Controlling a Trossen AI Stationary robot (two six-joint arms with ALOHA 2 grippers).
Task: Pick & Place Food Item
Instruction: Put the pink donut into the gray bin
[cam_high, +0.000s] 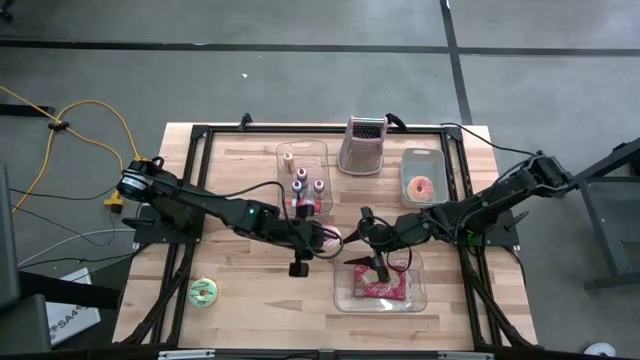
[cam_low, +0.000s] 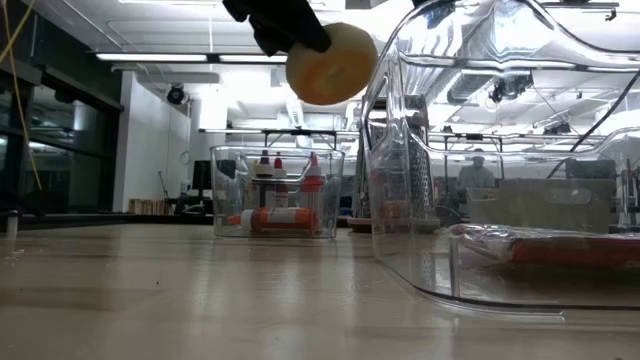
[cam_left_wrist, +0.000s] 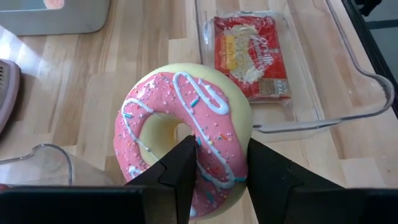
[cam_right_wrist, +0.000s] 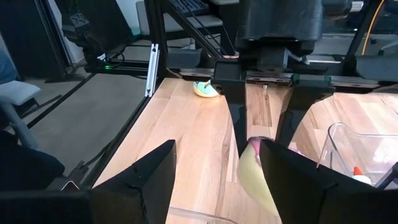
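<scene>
Pink donut (cam_left_wrist: 183, 134): pink icing with white lines and sprinkles on a pale yellow body. It was held off the desk (cam_high: 240, 310), near its middle, just beside the near tray (cam_high: 419, 296). In the low view it hung clear above the desk top.

Left end effector (cam_left_wrist: 221, 171): closed partway on the pink donut, one finger through the hole, the other on the outer edge.

Right end effector (cam_right_wrist: 217, 171): fingers partly open, holding nothing, raised over the near tray's far edge and facing the left end effector, close to the donut.

Near tray: clear, at the desk's near side, holding a red packet (cam_left_wrist: 252, 56).

Bottle bin (cam_high: 303, 175): clear, toward the desk's far side, holding small bottles.

Grater (cam_high: 363, 145): upright at the desk's far edge.

Far tray (cam_high: 422, 158): grey, right of the grater, holding a second pink donut (cam_high: 421, 187).

Green donut (cam_high: 203, 292): flat on the desk near its left front corner, well apart from both arms.
</scene>
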